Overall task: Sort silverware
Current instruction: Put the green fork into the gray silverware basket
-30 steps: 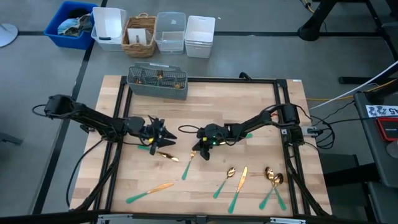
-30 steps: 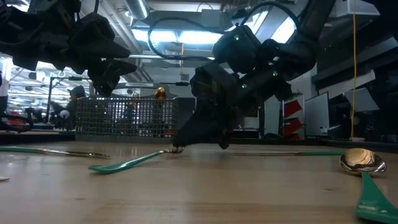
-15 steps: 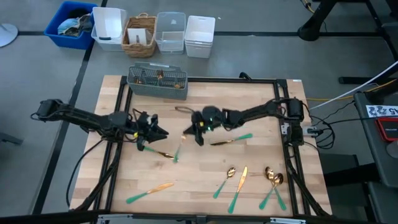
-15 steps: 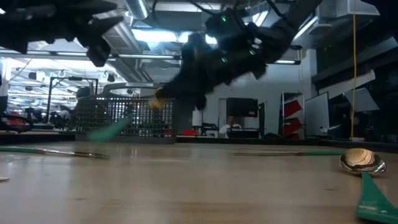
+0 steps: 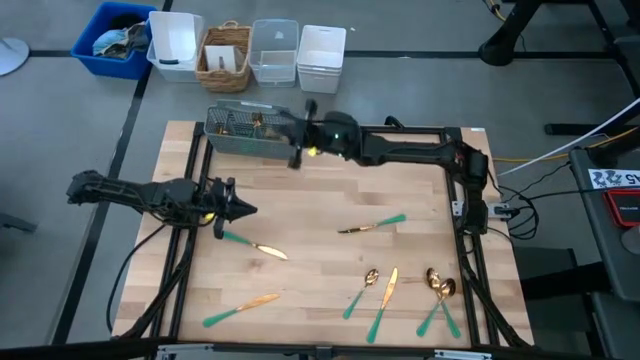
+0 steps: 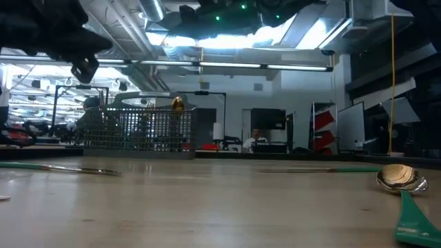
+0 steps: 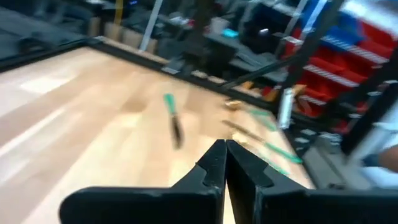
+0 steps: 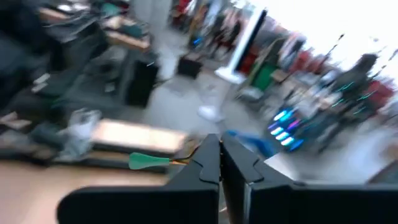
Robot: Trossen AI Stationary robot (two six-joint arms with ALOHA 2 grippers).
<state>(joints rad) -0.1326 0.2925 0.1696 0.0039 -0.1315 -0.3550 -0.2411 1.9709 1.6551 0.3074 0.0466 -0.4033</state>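
The silverware has gold heads and teal handles. One piece (image 5: 255,246) lies just in front of my left gripper (image 5: 243,209), which is shut on nothing above the table's left part. Several more lie flat on the wood: one (image 5: 240,308) at the near left, one (image 5: 372,225) mid-table, and others (image 5: 385,300) at the near right. My right gripper (image 5: 294,141) reaches out to the right end of the grey mesh caddy (image 5: 253,132) at the far edge. It is shut on one teal-handled piece (image 8: 149,162). My right gripper pinches the piece between its two fingers at the thin gold part (image 8: 186,159) beyond the handle. The fingers lie across it, and the teal handle sticks out sideways. The piece is lifted clear of the table, roughly level.
Beyond the table's far edge stand a blue bin (image 5: 112,40), a wicker basket (image 5: 225,58) and white and clear tubs (image 5: 320,58). A black frame (image 5: 455,200) runs round the wooden top. A gold head (image 6: 177,103) rises above the caddy in the low view.
My right gripper has lifted the teal-handled piece off mid-table and swung it up and toward the far edge, to the caddy, rolling its wrist. My left gripper has shut on nothing and drawn back toward the table's left edge, rising a little.
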